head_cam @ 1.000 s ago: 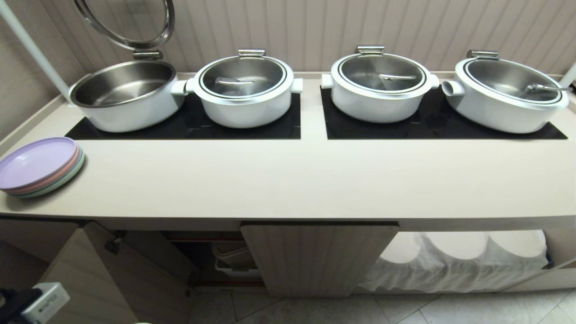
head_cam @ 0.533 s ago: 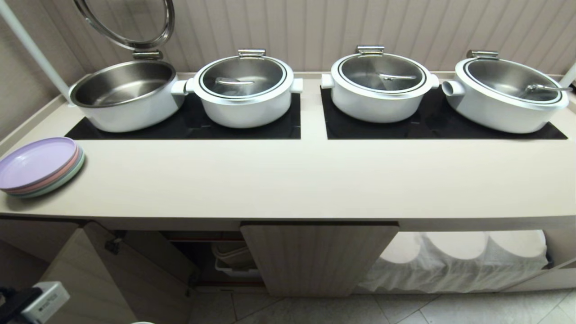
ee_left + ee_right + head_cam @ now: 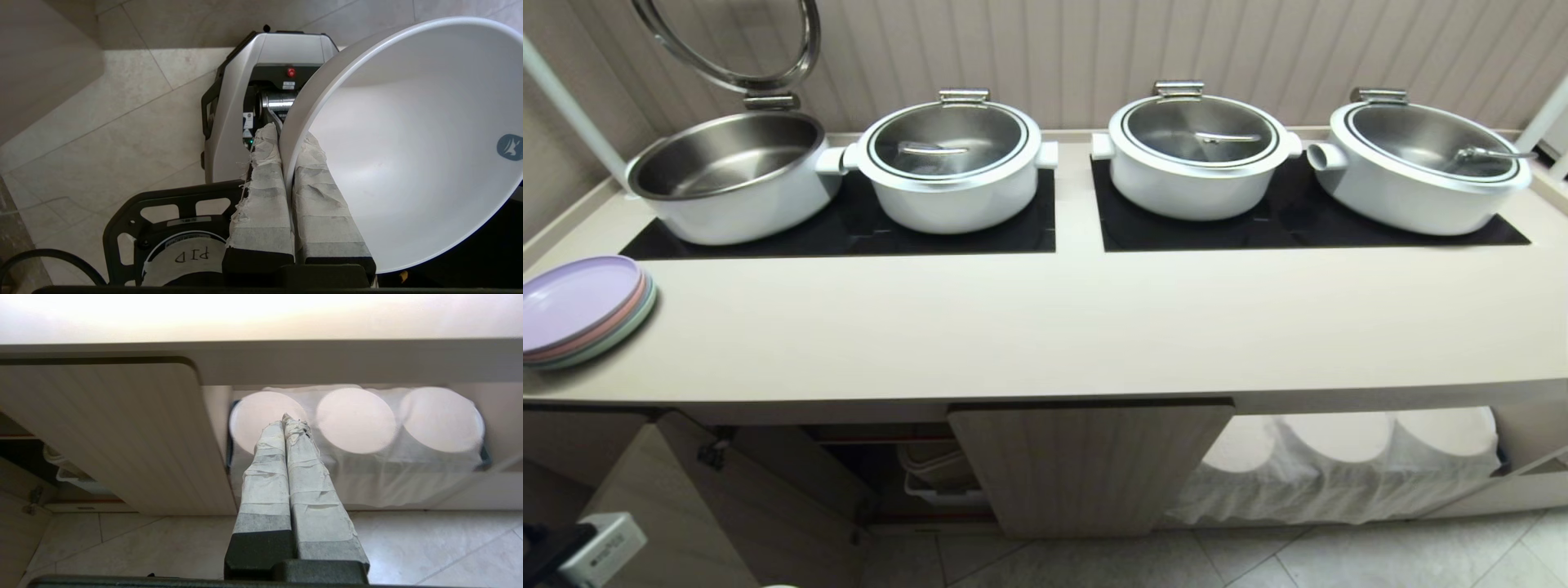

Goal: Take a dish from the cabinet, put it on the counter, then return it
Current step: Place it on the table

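The small round white ceramic bowl [image 3: 408,155] hangs tilted above the tiled floor [image 3: 122,134], its rim pinched between the tape-wrapped fingers [image 3: 265,183] of the left tool [image 3: 286,163], low beside the robot's base. The right tool [image 3: 288,424], fingers pressed together and empty, points at the white cloth-draped opening [image 3: 359,457] beside the closed fluted beige cabinet door [image 3: 1086,461], under the long beige counter [image 3: 1045,327].

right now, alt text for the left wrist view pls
The left end effector grips the rim of a white bowl between its tape-wrapped fingers, held over a beige tiled floor. Beneath them is the robot's grey and black base.
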Tool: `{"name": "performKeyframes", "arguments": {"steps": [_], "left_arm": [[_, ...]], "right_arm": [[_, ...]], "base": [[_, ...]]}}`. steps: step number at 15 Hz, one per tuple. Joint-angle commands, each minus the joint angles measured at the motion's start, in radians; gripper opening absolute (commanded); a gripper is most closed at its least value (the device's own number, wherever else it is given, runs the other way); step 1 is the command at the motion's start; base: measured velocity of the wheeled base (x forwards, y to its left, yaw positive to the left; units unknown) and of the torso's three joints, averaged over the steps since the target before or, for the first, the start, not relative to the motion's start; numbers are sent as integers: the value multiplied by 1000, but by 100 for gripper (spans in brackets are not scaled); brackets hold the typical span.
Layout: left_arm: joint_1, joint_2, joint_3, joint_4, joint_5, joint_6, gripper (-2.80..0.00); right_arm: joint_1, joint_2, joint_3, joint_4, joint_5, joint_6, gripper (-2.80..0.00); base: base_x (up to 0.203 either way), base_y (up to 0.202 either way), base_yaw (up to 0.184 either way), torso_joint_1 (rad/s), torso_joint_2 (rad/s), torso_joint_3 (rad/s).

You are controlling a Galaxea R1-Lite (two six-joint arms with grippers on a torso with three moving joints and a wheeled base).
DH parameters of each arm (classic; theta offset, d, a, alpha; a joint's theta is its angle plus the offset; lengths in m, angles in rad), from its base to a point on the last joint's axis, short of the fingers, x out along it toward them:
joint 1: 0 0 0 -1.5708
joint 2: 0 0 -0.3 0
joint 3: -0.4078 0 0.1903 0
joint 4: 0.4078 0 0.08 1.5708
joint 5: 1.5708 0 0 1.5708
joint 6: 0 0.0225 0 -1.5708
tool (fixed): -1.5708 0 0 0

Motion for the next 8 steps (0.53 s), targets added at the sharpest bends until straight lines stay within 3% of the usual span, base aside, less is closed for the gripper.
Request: {"name": "performKeyframes", "arguments": {"steps": [1,8], "left_arm": [[0,0,0,2,-1,-1,-280],[-2,-10,0,5,-5,-1,-280]], "right_arm": [[0,0,0,1,-1,0,-280],[0,0,0,0,-1,0,-280]], "base": [[-1,-148,8,2,1,2],[0,-195,1,1,5,3]]}}
